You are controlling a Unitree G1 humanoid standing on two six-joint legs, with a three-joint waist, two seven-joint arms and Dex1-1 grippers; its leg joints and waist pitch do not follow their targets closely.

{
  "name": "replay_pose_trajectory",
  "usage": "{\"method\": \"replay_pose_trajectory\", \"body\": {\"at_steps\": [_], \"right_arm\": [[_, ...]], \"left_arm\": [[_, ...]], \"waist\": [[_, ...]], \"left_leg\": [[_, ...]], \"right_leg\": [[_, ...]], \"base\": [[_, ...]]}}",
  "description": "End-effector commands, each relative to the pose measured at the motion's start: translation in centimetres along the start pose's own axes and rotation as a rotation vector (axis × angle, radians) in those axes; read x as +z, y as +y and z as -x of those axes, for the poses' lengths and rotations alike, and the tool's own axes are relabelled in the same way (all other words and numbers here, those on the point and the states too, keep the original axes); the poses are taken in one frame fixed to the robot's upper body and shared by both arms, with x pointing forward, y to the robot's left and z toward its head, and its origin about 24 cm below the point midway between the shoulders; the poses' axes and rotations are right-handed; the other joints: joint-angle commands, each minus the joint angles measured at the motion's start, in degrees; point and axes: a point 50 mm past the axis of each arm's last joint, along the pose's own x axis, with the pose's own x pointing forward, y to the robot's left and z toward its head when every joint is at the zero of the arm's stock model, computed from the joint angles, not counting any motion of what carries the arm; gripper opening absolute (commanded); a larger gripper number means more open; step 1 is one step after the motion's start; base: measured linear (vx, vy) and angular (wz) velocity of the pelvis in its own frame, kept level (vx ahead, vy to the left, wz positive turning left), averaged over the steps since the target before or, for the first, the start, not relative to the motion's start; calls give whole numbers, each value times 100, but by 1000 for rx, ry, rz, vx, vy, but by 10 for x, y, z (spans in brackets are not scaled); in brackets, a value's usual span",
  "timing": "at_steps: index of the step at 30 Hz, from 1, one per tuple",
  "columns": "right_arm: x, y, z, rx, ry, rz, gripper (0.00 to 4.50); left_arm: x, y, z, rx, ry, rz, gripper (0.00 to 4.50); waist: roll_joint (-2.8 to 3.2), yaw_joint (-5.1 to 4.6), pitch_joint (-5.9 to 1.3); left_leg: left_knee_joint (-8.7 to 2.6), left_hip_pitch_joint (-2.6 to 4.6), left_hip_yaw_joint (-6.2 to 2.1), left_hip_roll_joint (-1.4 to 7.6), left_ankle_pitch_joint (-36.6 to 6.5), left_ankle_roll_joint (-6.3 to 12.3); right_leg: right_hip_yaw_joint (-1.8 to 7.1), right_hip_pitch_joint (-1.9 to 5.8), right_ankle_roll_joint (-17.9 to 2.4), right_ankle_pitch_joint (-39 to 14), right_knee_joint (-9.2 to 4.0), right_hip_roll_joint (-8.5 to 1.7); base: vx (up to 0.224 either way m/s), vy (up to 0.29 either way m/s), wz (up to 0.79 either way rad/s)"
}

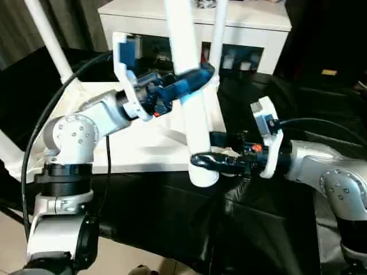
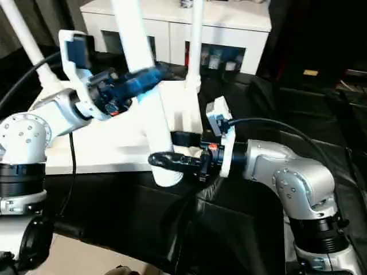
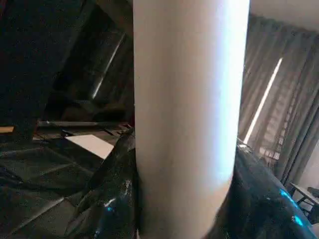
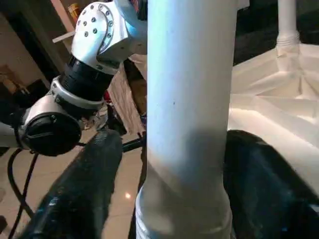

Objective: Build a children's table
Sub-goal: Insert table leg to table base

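At frame centre, the left tool (image 1: 192, 80) grips the upright leg (image 1: 192, 114); the right tool (image 1: 207, 153) brackets its base, fingers apart.

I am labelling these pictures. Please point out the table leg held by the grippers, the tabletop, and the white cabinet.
table leg (image 1: 195, 123), left eye view, mid shaft.
tabletop (image 1: 137, 152), left eye view, ribbed underside.
white cabinet (image 2: 229, 20), right eye view, top board.

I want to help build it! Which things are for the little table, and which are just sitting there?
For the table:
- the tabletop, lying upside down
- the leg between both grippers' fingers
- two legs already standing in it

Just sitting there:
- the white cabinet
- the black sheet
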Motion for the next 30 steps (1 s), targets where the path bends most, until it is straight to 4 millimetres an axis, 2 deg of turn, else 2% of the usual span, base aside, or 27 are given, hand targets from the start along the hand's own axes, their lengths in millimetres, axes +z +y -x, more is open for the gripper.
{"method": "replay_pose_trajectory", "body": {"at_steps": [1, 8, 13, 26, 30], "right_arm": [[-2, 2, -3, 19, 17, -12, 300], [-5, 2, -6, 28, 35, -12, 246], [-7, 1, -8, 20, 49, 3, 204], [-6, 0, -15, 0, 31, 30, 188], [-1, -9, -18, -102, 1, 79, 188]], "left_arm": [[7, -2, -2, -26, -5, -25, 183], [6, 0, -2, -28, -3, -23, 183], [6, 2, -3, -21, -5, -26, 183], [6, 3, -7, -19, -7, -52, 183], [7, 19, -10, 174, -6, -123, 183]], "waist": [[-36, 31, -454], [-19, 36, -461], [-23, 35, -461], [-21, 34, -463], [-16, 23, -456]], "left_leg": [[-435, 62, -59, 196, -634, 97], [-435, 55, -63, 197, -569, 108], [-437, 61, -61, 198, -617, 84], [-435, 58, -60, 197, -603, 102], [-436, 68, -59, 201, -685, 67]], "right_leg": [[231, 361, -1141, -1453, -424, -384], [227, 367, -1209, -1241, -398, -377], [230, 368, -1192, -1310, -407, -379], [231, 375, -1235, -1213, -402, -381], [226, 355, -1217, -1312, -428, -381]], "base": [[0, 0, 0], [0, 0, 0], [0, 0, 0], [0, 0, 0], [0, 0, 0]]}}
